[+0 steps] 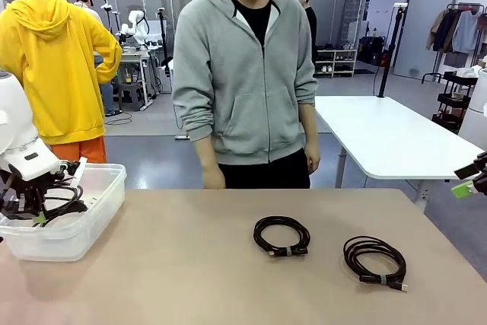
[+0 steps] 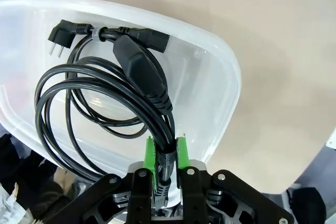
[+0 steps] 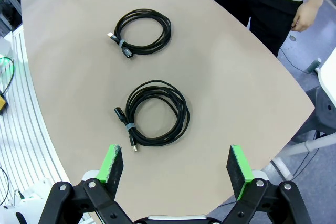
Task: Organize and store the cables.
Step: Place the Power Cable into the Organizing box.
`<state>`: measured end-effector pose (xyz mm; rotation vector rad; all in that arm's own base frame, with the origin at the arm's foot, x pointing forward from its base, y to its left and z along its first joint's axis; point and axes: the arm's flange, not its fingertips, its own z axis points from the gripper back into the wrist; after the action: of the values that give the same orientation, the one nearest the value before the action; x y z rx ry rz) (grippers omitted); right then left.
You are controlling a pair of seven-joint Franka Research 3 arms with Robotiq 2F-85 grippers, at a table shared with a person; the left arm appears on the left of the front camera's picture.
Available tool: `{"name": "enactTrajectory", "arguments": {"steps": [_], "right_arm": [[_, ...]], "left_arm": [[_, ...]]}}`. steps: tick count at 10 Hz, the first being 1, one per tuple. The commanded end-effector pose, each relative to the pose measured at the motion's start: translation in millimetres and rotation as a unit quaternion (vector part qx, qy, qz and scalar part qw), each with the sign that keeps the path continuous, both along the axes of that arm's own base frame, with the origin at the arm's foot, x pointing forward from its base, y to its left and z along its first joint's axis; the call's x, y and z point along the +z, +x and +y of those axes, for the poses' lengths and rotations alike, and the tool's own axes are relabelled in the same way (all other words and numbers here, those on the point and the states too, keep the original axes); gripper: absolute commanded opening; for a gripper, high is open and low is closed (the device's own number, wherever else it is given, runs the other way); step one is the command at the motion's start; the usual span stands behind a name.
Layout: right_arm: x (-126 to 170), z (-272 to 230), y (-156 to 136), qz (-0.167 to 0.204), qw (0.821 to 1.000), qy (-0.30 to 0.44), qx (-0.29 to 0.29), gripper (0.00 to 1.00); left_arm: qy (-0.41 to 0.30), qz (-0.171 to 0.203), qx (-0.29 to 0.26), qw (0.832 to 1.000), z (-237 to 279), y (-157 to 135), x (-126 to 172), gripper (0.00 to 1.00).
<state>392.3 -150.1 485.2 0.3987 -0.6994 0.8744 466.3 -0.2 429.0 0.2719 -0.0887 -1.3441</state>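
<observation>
A black power cable [image 2: 139,69], wound in a loose coil with a wall plug at one end, hangs over the clear plastic box [image 2: 223,85]. My left gripper [image 2: 166,148] is shut on its bundled strands, green pads tight on both sides. In the front view that gripper [image 1: 34,207] sits low in the box [image 1: 84,226] at the table's left edge. Two more coiled black cables lie on the table, one at the middle [image 1: 285,252] and one to its right [image 1: 380,278]. My right gripper [image 3: 176,163] hovers open at the table's right edge, with both coils ahead of it.
A person in a grey hoodie [image 1: 243,74] stands at the far side of the table with hands down. The beige tabletop [image 1: 175,264] is bare between the box and the coils. A white table [image 1: 388,135] stands behind at the right.
</observation>
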Motion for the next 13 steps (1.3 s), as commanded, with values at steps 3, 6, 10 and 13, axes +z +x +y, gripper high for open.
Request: {"name": "enactTrajectory", "arguments": {"steps": [3, 6, 10, 13], "right_arm": [[2, 1, 0, 0.0, 1.0, 0.005, -0.001, 1.0], [2, 1, 0, 0.0, 1.0, 0.005, -0.001, 1.0], [2, 1, 0, 0.0, 1.0, 0.005, -0.001, 1.0], [2, 1, 0, 0.0, 1.0, 0.005, -0.001, 1.0]], "left_arm": [[-0.013, -0.007, 0.021, 1.0, -4, 5, 6, 0.6], [-0.023, -0.007, 0.022, 0.999, -11, 8, 9, 0.96], [-0.038, -0.028, 0.034, 0.998, -18, -1, 26, 1.0], [-0.021, -0.013, 0.02, 0.999, -14, 4, 10, 1.0]]}}
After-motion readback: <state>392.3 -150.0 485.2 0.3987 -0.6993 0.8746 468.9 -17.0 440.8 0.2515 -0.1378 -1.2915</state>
